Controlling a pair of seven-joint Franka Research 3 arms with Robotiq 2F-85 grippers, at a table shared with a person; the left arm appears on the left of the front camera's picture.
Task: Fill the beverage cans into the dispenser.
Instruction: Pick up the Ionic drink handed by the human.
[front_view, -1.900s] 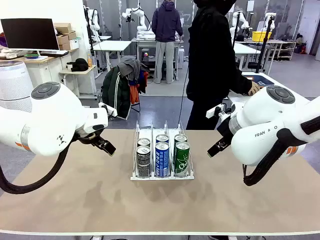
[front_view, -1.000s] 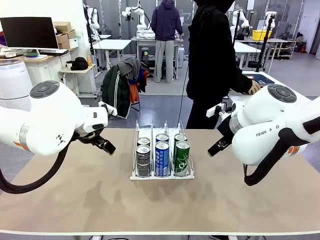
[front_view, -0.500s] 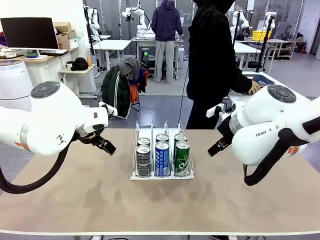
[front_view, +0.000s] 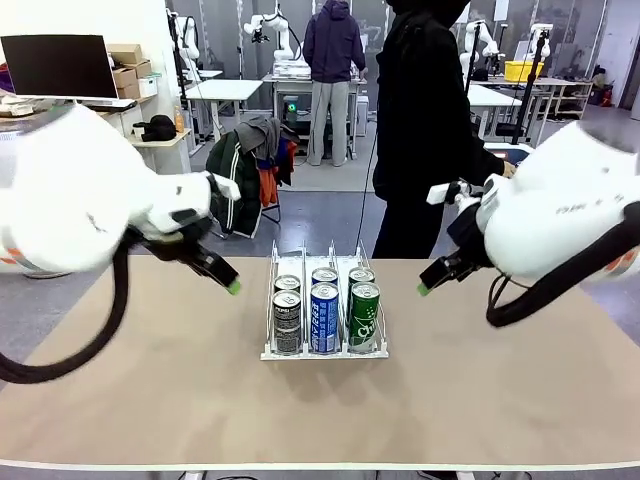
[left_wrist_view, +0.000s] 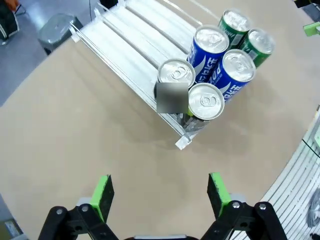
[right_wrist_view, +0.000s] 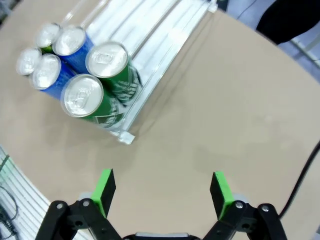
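Cans fill the near end of the dispenser at mid-table, two per lane: a dark pair on the left, blue in the middle, green on the right. I see the left gripper hanging over the table left of the rack, jaws spread wide and empty. From its wrist camera, the six can tops sit ahead and right of the gap. The right gripper mirrors it on the other side, jaws wide apart, holding nothing, cans ahead and to the left.
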